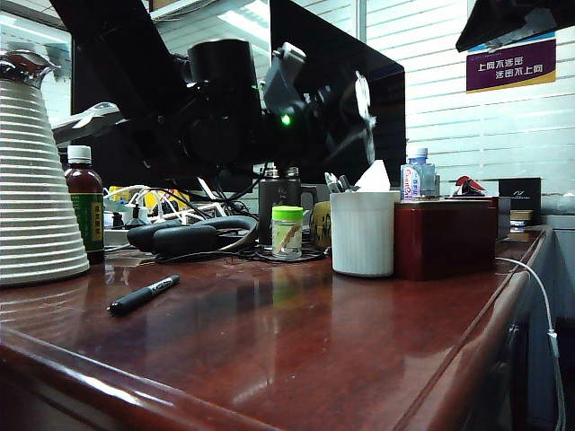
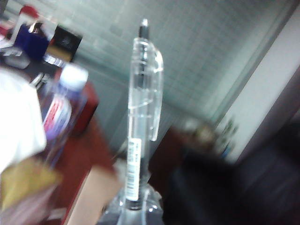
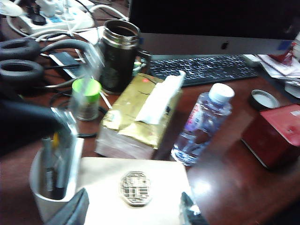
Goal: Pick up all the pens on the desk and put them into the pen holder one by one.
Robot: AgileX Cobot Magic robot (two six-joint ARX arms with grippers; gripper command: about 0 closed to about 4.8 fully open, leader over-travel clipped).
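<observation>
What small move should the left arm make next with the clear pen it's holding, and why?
Probably lower the left gripper, shut on the clear-barrelled pen, toward the white ribbed pen holder, then release. The pen is gripped, not yet in the cup. The open right gripper hovers above the box beside it.

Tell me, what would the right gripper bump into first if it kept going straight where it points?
Probably the monitor, ahead of the open right gripper hovering beside the pen holder; the gold tissue pack lies below. Depth is unclear.

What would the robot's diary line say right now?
left claw: shut on clear pen | right claw: open above pen holder | black pen: on desk
</observation>
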